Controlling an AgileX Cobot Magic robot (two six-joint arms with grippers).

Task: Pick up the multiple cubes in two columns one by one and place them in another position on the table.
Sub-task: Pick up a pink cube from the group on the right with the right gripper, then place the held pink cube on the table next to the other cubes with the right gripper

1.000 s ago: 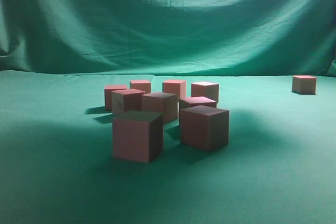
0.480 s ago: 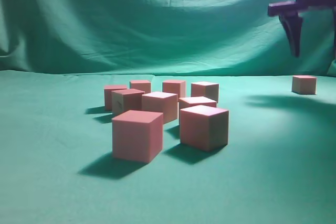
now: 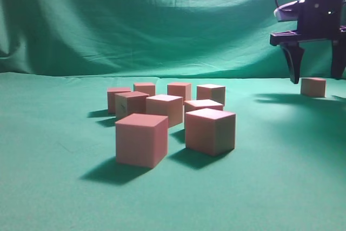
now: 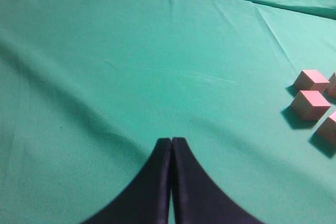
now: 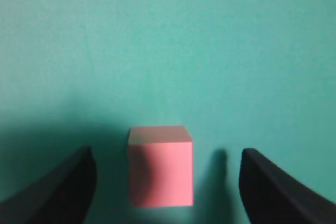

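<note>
Cubes: ten in the exterior view. Nine form a cluster (image 3: 173,113) in the middle of the table, in two rough columns running from near to far. The left column has a near cube (image 3: 141,139), then a second (image 3: 131,104), a third (image 3: 119,99) and a far one (image 3: 145,88). The right column has a near cube (image 3: 210,131), one half hidden behind it (image 3: 203,105), one set a little to the left (image 3: 165,109), and two far ones (image 3: 179,90) and (image 3: 211,94); that makes the nine. Being cubes, they have no long axis; the two nearest sit turned, each showing a corner edge toward the viewer. All rest flat, pink tops up.

One lone cube (image 3: 313,87) stands far right, well apart from the cluster.

Table (image 3: 54,187): one, green cloth, slightly wrinkled.

Right gripper (image 3: 316,74): one, hanging over the lone cube, jaws spread wide and holding nothing. In the right wrist view the cube (image 5: 160,165) sits on the cloth between the two dark fingers (image 5: 63,187), clear of both.

Left gripper (image 4: 171,145): one, tips pressed together, empty, above bare cloth; four cubes (image 4: 311,103) lie at its far right.
</note>
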